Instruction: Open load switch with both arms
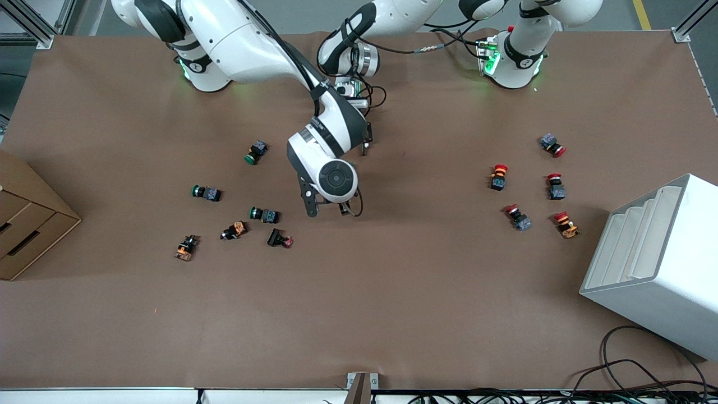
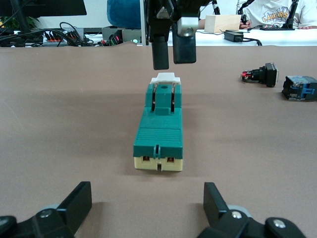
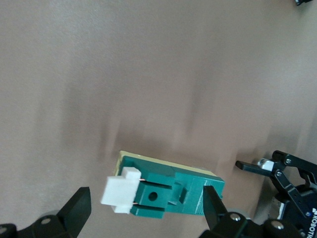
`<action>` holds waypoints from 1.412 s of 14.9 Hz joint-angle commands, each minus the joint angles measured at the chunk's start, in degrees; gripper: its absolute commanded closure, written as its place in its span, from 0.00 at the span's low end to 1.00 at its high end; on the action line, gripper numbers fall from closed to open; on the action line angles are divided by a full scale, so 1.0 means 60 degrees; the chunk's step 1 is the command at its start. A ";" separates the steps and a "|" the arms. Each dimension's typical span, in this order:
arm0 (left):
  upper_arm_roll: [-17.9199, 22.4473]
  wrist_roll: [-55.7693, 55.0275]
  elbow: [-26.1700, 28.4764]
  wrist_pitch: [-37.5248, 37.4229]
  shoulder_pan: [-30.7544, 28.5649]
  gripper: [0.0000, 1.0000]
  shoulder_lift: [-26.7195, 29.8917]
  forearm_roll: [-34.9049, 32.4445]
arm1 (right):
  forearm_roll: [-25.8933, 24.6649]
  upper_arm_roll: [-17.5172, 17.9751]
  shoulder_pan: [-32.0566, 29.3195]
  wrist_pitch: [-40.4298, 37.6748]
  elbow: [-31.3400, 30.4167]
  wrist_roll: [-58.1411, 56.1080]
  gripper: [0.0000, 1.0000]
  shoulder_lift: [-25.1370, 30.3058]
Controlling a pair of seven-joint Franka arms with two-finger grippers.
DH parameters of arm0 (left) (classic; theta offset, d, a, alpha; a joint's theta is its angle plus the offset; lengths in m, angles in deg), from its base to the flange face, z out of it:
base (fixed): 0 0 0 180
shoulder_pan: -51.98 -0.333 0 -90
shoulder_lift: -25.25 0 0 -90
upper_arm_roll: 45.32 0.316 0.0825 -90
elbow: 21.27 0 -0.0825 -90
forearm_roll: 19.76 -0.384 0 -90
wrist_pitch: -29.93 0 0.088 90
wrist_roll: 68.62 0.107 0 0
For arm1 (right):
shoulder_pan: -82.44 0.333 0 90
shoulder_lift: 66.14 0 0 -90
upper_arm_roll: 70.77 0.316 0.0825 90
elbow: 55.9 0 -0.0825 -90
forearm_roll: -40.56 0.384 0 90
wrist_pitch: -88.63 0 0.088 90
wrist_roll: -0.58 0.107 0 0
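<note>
Green plastic with a cream base, the load switch (image 2: pixel 159 130) lies flat near the middle of the table (image 1: pixel 392 292), well away from every edge. Its white tab (image 2: pixel 166 77) points toward the table's front edge. From the high camera I cannot pick it out, because the right arm's wrist covers that spot.

The right gripper (image 3: pixel 146 191) hangs over the tab end of the switch. Its fingers are spread and hold nothing, with their tips clear of the plastic. The left gripper (image 2: pixel 147 191) sits low at the cream end, on the side toward the robots' bases. Its jaws are wide apart and empty, lined up along the switch's length but short of touching it.

I judge this to be the approach step: both arms are placed around the switch, and neither has a grip on it.

The next move probably calls for the left gripper to slide forward and close on the green body to brace it. The right gripper would then come down and pinch the tab. The tab is small and the block looks light, so the brace should be firm before anything pulls on the tab, or the whole switch may skid across the brown sheet.

Green-capped buttons (image 1: pixel 205 192) lie toward the right arm's end of the table, and red-capped ones (image 1: pixel 498 176) toward the left arm's end. All of them are well apart from the work.
</note>
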State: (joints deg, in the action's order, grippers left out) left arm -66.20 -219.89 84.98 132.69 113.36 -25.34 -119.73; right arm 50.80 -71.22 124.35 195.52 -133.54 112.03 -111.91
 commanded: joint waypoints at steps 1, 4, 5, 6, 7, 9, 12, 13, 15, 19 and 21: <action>0.0038 -0.0233 -0.0145 0.0099 0.0083 0.01 -0.0372 -0.0140 | 0.0154 -0.0071 0.0104 -0.0106 0.0035 0.0088 0.00 -0.0047; 0.0038 -0.0145 -0.0204 0.0099 0.0083 0.01 -0.0372 -0.0140 | 0.0140 -0.0071 0.0104 -0.0092 0.0035 -0.0014 0.00 -0.0121; 0.0038 -0.0101 -0.0204 0.0099 0.0069 0.01 -0.0372 -0.0140 | 0.0125 -0.0086 0.0104 -0.0092 0.0035 -0.0015 0.00 -0.0193; 0.0038 -0.0072 -0.0204 0.0113 0.0083 0.01 -0.0372 -0.0111 | 0.0110 -0.0086 0.0090 -0.0063 0.0035 -0.0029 0.00 -0.0223; 0.0038 -0.0086 -0.0190 0.0099 0.0083 0.01 -0.0372 -0.0097 | 0.0110 -0.0071 0.0089 -0.0062 0.0035 -0.0116 0.00 -0.0281; 0.0039 -0.0101 -0.0160 0.0099 0.0113 0.01 -0.0372 -0.0096 | 0.0125 -0.0086 0.0104 -0.0062 0.0035 -0.0161 0.00 -0.0296; 0.0038 -0.0159 -0.0131 0.0040 0.0127 0.01 -0.0372 -0.0082 | 0.0139 -0.0071 0.0104 -0.0120 0.0050 -0.0103 0.00 -0.0267; 0.0038 -0.0159 -0.0116 0.0040 0.0156 0.01 -0.0372 -0.0067 | 0.0154 -0.0071 0.0133 -0.0193 0.0050 -0.0103 0.00 -0.0238; 0.0038 -0.0145 -0.0116 0.0040 0.0186 0.01 -0.0387 -0.0082 | 0.0140 -0.0071 0.0221 -0.0850 0.0123 -0.0103 0.00 -0.0209; 0.0024 -0.0189 -0.0058 -0.0076 0.0230 0.01 -0.0358 -0.0038 | 0.0154 -0.0042 0.0441 -0.1570 0.0181 -0.0117 0.00 -0.0106; 0.0024 -0.0189 0.0030 -0.0091 0.0230 0.01 -0.0358 -0.0038 | 0.0169 -0.0042 0.0499 -0.1717 0.0226 -0.0117 0.00 -0.0019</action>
State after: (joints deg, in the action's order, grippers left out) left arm -66.11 -219.89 84.99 131.97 113.80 -25.53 -119.74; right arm 50.67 -71.53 126.34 187.49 -131.36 111.65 -113.31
